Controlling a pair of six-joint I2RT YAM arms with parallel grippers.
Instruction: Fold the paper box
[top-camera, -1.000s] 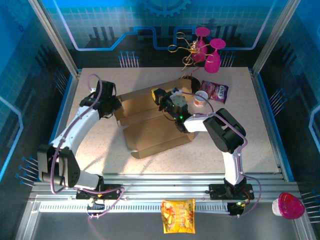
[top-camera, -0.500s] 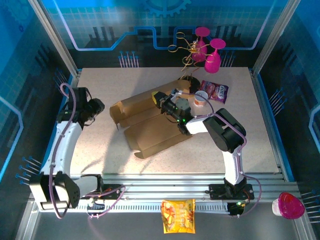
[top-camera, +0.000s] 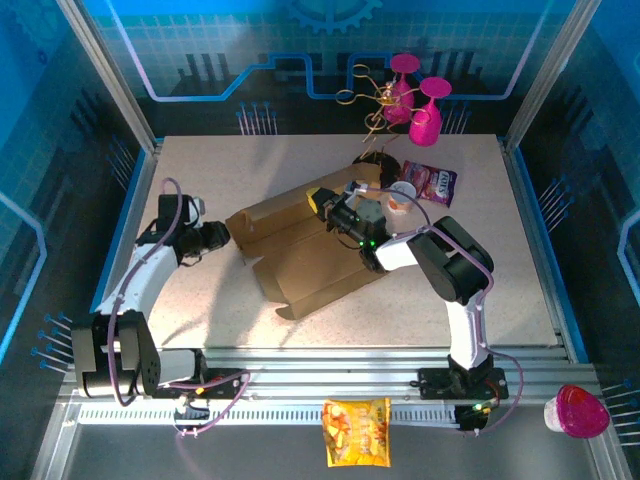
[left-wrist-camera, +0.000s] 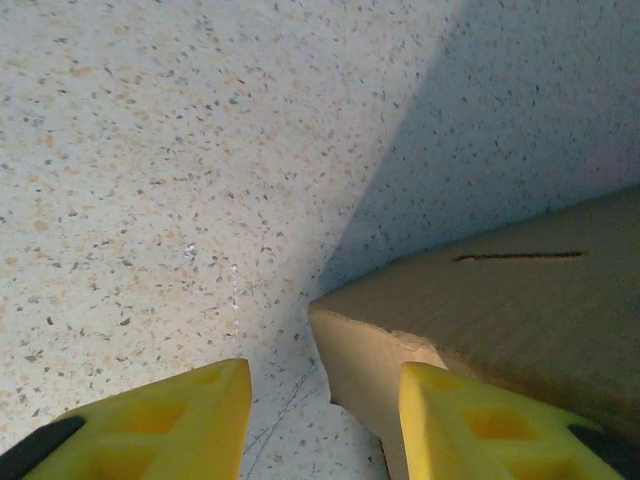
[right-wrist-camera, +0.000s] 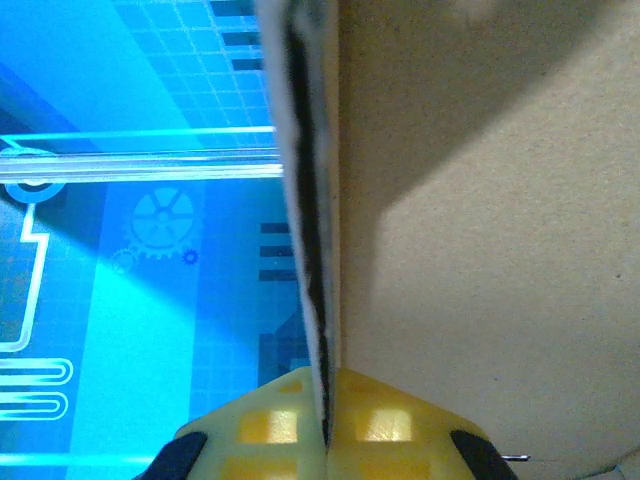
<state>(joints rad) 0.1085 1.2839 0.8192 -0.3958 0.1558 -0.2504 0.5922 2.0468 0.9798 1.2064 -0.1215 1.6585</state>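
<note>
The paper box (top-camera: 305, 255), brown cardboard partly folded with one long wall raised, lies mid-table. My right gripper (top-camera: 327, 206) is shut on the top edge of that raised wall. In the right wrist view the two yellow fingertips (right-wrist-camera: 325, 405) pinch the thin cardboard edge (right-wrist-camera: 310, 200), with the brown panel (right-wrist-camera: 480, 200) to its right. My left gripper (top-camera: 217, 238) hovers above the table just left of the box's left corner (top-camera: 234, 224). In the left wrist view it stands open (left-wrist-camera: 325, 420), and the cardboard corner (left-wrist-camera: 400, 320) reaches in beside the right finger (left-wrist-camera: 480, 425).
Pink glasses (top-camera: 418, 100) and a gold wire stand (top-camera: 368, 95) are at the back. A small cup (top-camera: 401, 196) and a purple snack packet (top-camera: 432, 182) lie right of the box. A yellow snack bag (top-camera: 357, 432) and a pink cup (top-camera: 578, 410) rest by the front rail.
My left arm drew away to the left from the box's end, then came back to its left corner. The box turned slightly under the right gripper's hold.
</note>
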